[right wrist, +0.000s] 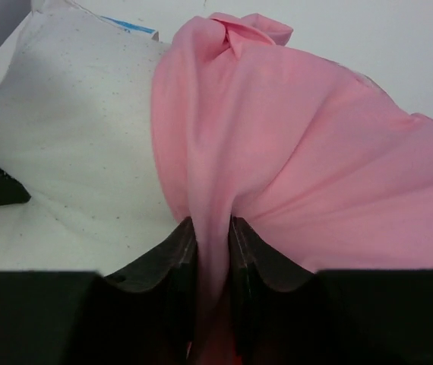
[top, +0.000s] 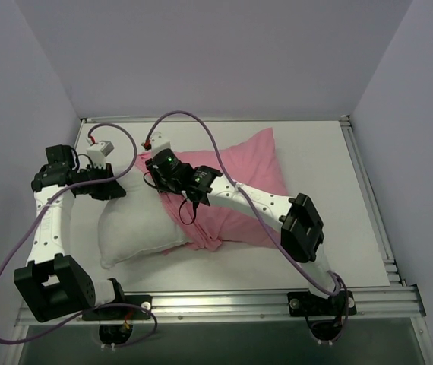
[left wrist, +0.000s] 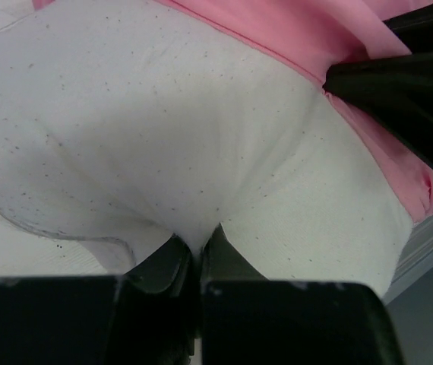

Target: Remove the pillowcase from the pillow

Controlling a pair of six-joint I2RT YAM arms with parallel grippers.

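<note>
The white pillow (top: 137,220) lies on the table's left half, its left part bare. The pink pillowcase (top: 243,179) covers its right part and is bunched at the middle. My left gripper (top: 118,190) is shut on a pinch of the pillow's white fabric (left wrist: 198,242) at its far left edge. My right gripper (top: 172,176) is closing on a fold of the pillowcase (right wrist: 213,228) at its bunched open edge. In the left wrist view the pillowcase (left wrist: 300,30) shows at the top right, with my right gripper's dark body beside it.
The white table (top: 323,152) is walled by grey panels at the back and sides. An aluminium rail (top: 277,300) runs along the near edge by the arm bases. Purple cables (top: 201,125) loop above the pillow.
</note>
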